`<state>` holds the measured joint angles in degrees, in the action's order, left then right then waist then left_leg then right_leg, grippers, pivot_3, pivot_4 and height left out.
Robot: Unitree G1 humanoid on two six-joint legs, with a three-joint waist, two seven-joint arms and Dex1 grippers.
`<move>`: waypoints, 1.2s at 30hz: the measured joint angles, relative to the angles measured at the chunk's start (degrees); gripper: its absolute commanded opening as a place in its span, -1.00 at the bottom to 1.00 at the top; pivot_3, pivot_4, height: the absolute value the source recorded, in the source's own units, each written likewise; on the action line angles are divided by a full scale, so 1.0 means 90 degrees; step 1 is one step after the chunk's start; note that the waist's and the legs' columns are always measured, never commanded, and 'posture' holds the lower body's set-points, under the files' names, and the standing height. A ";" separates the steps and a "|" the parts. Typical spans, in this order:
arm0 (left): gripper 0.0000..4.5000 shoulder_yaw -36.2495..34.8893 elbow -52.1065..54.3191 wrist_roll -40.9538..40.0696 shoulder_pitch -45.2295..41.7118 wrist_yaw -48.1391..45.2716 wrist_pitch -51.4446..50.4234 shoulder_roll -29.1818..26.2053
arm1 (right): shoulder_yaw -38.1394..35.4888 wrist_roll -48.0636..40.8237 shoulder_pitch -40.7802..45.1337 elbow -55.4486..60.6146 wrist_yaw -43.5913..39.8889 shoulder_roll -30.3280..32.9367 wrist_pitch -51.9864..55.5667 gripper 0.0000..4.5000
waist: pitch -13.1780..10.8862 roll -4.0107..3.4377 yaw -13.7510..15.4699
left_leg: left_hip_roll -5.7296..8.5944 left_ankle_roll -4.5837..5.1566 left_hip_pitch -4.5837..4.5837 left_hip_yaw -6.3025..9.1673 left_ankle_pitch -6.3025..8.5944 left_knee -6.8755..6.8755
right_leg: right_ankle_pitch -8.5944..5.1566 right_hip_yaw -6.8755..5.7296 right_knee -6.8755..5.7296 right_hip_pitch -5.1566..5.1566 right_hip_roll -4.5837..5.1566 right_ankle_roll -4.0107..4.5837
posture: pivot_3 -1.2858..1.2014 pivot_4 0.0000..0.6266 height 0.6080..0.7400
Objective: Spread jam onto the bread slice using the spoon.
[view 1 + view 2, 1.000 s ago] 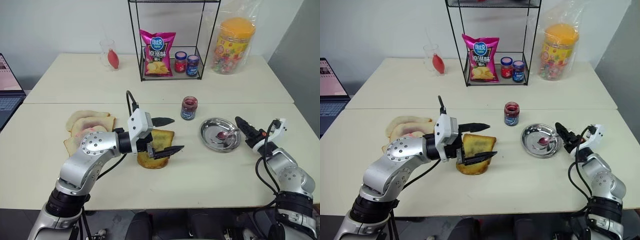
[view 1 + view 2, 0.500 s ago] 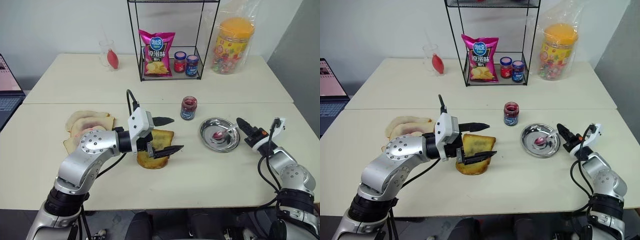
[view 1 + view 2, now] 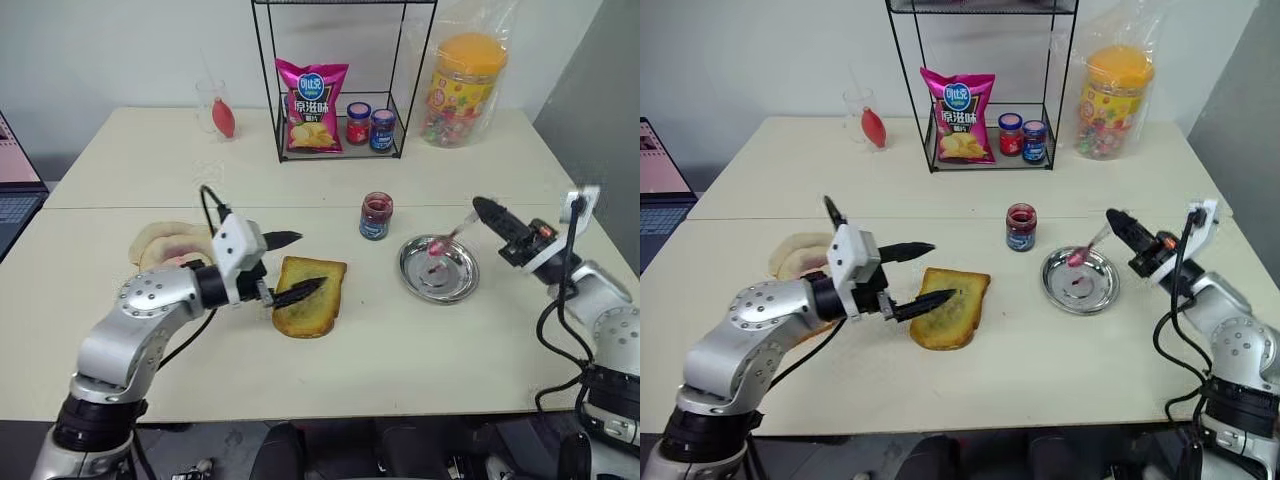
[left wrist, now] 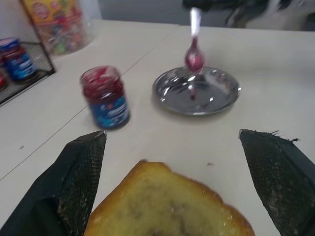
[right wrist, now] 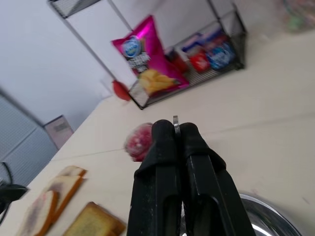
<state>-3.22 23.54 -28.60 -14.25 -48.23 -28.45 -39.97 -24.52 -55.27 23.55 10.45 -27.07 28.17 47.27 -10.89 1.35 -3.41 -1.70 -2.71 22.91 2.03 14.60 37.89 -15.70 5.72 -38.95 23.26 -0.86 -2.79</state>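
Note:
The toasted bread slice (image 3: 312, 300) lies on the table in front of me. My left gripper (image 3: 311, 260) is open at the slice's left side, and its lower finger (image 3: 300, 292) reaches over the near left part of the slice. My right gripper (image 3: 480, 206) is shut on the handle of the small silver spoon (image 3: 452, 231). The spoon hangs tilted above the round steel plate (image 3: 445, 285), its bowl (image 4: 193, 58) coated with red jam. The open jam jar (image 3: 376, 216) with the blue label stands left of the plate, behind the bread.
Pale slices with pink smears (image 3: 165, 245) lie at the left. A wire rack (image 3: 335, 80) at the back holds a pink chip bag and two small capped jars. A candy tub in plastic (image 3: 465, 85), a glass (image 3: 215, 108) and a laptop edge (image 3: 12, 190) are also there.
My right gripper closed on the spoon in the plate and lifted it above the plate. My left gripper drew back to the left, off most of the bread slice.

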 measured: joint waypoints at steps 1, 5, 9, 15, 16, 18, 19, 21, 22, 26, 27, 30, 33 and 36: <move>1.00 -0.0097 -0.0055 -0.0023 0.0032 -0.0003 0.0002 -0.0019 | 0.0142 0.0009 0.0224 0.0085 0.0028 0.0044 0.0037 -0.98 | 0.0000 0.0000 0.0000 | 0.0000 0.0000 -0.0001 -0.0002 0.0000 0.0003 | 0.0001 0.0002 0.0000 -0.0002 0.0000 -0.0002 | 0.03 -0.52 1.00; 1.00 -0.0250 -0.0254 -0.0058 0.0005 0.0045 -0.0033 0.0002 | 0.0740 0.0273 0.1074 0.0194 0.0120 0.0062 -0.0010 -0.98 | -0.0001 -0.0001 0.0001 | 0.0000 0.0000 0.0002 -0.0004 0.0000 0.0001 | 0.0003 0.0002 0.0003 0.0001 0.0000 -0.0004 | 0.03 -0.52 1.00; 1.00 -0.0243 -0.0100 -0.0343 -0.0117 0.0098 -0.0283 0.0113 | 0.1505 0.1013 0.1703 -0.0231 0.0104 -0.0168 -0.0455 -0.98 | -0.0001 0.0000 0.0023 | -0.0001 0.0000 0.0010 0.0001 0.0000 -0.0005 | 0.0006 -0.0005 0.0009 0.0004 0.0003 0.0003 | 0.03 -0.52 1.00; 1.00 -0.0262 0.0245 -0.0735 -0.0126 0.0166 -0.0590 0.0132 | 0.2289 0.2442 0.2274 -0.1680 -0.0424 -0.0377 -0.1859 -0.98 | -0.0001 0.0000 0.0018 | 0.0000 -0.0001 0.0014 -0.0004 0.0002 -0.0009 | 0.0017 -0.0005 0.0009 0.0012 0.0007 0.0022 | 0.03 -0.52 1.00; 1.00 -0.0268 0.0303 -0.0759 -0.0121 0.0180 -0.0642 0.0131 | 0.2354 0.2584 0.2333 -0.1896 -0.0518 -0.0412 -0.2046 -0.98 | -0.0001 0.0000 0.0019 | 0.0000 -0.0001 0.0014 -0.0002 0.0002 -0.0009 | 0.0018 -0.0007 0.0009 0.0012 0.0007 0.0024 | 0.03 -0.52 1.00; 1.00 -0.0273 0.0346 -0.0781 -0.0100 0.0221 -0.0687 0.0127 | 0.2383 0.2786 0.2449 -0.2235 -0.0635 -0.0504 -0.2278 -0.98 | -0.0001 0.0000 0.0016 | 0.0000 -0.0001 0.0013 -0.0002 0.0002 -0.0008 | 0.0019 -0.0006 0.0006 0.0012 0.0007 0.0026 | 0.03 -0.52 1.00; 1.00 -0.0275 0.0357 -0.0790 -0.0078 0.0256 -0.0694 0.0126 | 0.2387 0.2865 0.2502 -0.2373 -0.0697 -0.0535 -0.2393 -0.98 | -0.0001 0.0000 0.0015 | 0.0000 -0.0001 0.0013 -0.0002 0.0002 -0.0008 | 0.0019 -0.0006 0.0005 0.0012 0.0007 0.0026 | 0.03 -0.52 1.00; 1.00 -0.0280 0.0360 -0.0794 -0.0041 0.0286 -0.0701 0.0125 | 0.2391 0.3004 0.2561 -0.2505 -0.0768 -0.0591 -0.2552 -0.98 | -0.0001 0.0000 0.0015 | 0.0000 -0.0001 0.0013 -0.0002 0.0002 -0.0007 | 0.0019 -0.0006 0.0005 0.0012 0.0007 0.0027 | 0.03 -0.52 1.00; 1.00 -0.0279 0.0360 -0.0794 -0.0033 0.0290 -0.0703 0.0125 | 0.2415 0.3071 0.2602 -0.2609 -0.0826 -0.0643 -0.2671 -0.98 | -0.0001 0.0000 0.0014 | 0.0000 -0.0001 0.0012 -0.0002 0.0002 -0.0007 | 0.0019 -0.0006 0.0004 0.0012 0.0007 0.0027 | 0.03 -0.52 1.00; 1.00 -0.0278 0.0365 -0.0805 -0.0029 0.0295 -0.0709 0.0121 | 0.2625 0.3443 0.2732 -0.2980 -0.1028 -0.0752 -0.3101 -0.98 | -0.0001 0.0000 0.0012 | 0.0000 -0.0001 0.0011 -0.0002 0.0002 -0.0007 | 0.0020 -0.0007 0.0003 0.0012 0.0007 0.0028 | 0.03 -0.52 1.00; 1.00 -0.0278 0.0366 -0.0809 -0.0028 0.0295 -0.0711 0.0120 | 0.2639 0.3516 0.2732 -0.3029 -0.1057 -0.0772 -0.3175 -0.98 | -0.0001 0.0000 0.0014 | 0.0000 -0.0001 0.0012 -0.0002 0.0002 -0.0007 | 0.0020 -0.0007 0.0003 0.0012 0.0007 0.0028 | 0.03 -0.52 1.00; 1.00 -0.0279 0.0365 -0.0809 -0.0003 0.0292 -0.0715 0.0079 | 0.2730 0.3809 0.2772 -0.3314 -0.1126 -0.0857 -0.3512 -0.98 | -0.0001 0.0000 0.0013 | 0.0001 -0.0001 0.0011 -0.0002 0.0002 -0.0007 | 0.0021 -0.0006 0.0004 0.0012 0.0007 0.0029 | 0.03 -0.52 1.00; 1.00 -0.0279 0.0365 -0.0809 -0.0003 0.0294 -0.0715 0.0073 | 0.2859 0.4061 0.2772 -0.3518 -0.1139 -0.0964 -0.3744 -0.98 | -0.0002 -0.0001 0.0012 | 0.0000 -0.0001 0.0011 0.0000 0.0002 -0.0007 | 0.0021 -0.0008 0.0002 0.0012 0.0007 0.0030 | 0.03 -0.52 1.00; 1.00 -0.0279 0.0366 -0.0809 -0.0003 0.0294 -0.0715 0.0054 | 0.2887 0.4233 0.2772 -0.3569 -0.1152 -0.0992 -0.3882 -0.98 | -0.0002 -0.0001 0.0012 | 0.0001 -0.0001 0.0011 0.0000 0.0002 -0.0007 | 0.0021 -0.0007 0.0002 0.0012 0.0007 0.0030 | 0.03 -0.52 1.00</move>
<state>-5.73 26.83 -35.88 -14.28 -45.58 -34.89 -39.48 1.46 -17.17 48.50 -21.67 -37.44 19.24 12.33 -10.91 1.34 -3.30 -1.69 -2.71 23.02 2.03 14.61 37.83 -15.51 5.66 -38.94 23.37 -0.80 -2.52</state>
